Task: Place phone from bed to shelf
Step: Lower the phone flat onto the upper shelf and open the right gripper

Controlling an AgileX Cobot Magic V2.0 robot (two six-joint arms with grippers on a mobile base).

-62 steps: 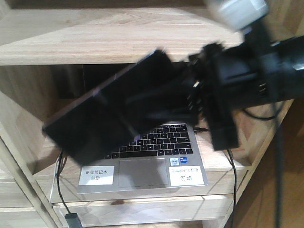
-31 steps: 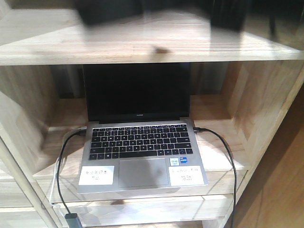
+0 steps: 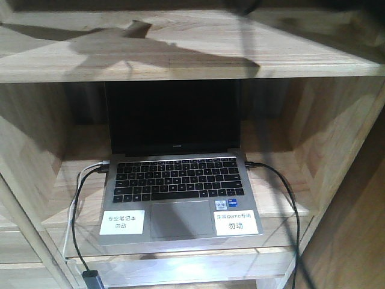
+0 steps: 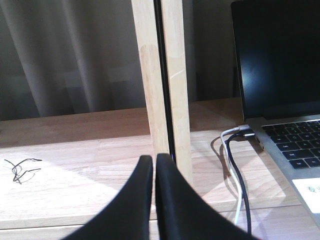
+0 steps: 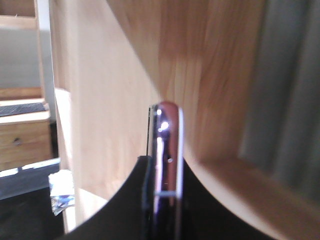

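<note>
Seen edge-on in the right wrist view, the phone (image 5: 167, 150) is a thin dark slab with a shiny pale rim. My right gripper (image 5: 166, 167) is shut on it, one black finger on each face. Pale wood of the shelf (image 5: 100, 100) fills the view close behind it. My left gripper (image 4: 154, 161) is shut with nothing in it, low in front of a wooden upright (image 4: 160, 75) of the shelf. In the front view the shelf's top plank (image 3: 180, 54) carries only a broad shadow, and neither gripper nor the phone shows there. The bed is out of view.
An open grey laptop (image 3: 180, 192) with two white labels fills the compartment under the top plank; it also shows as a laptop (image 4: 280, 65) right of the upright. Cables (image 3: 78, 205) run from both its sides. A thin black wire scrap (image 4: 20, 169) lies on the left board.
The right arm with the phone stood in front of the laptop earlier. It rose past the top plank and almost out of the front view, leaving only a shadow and a dark blur of the arm at the top right.
</note>
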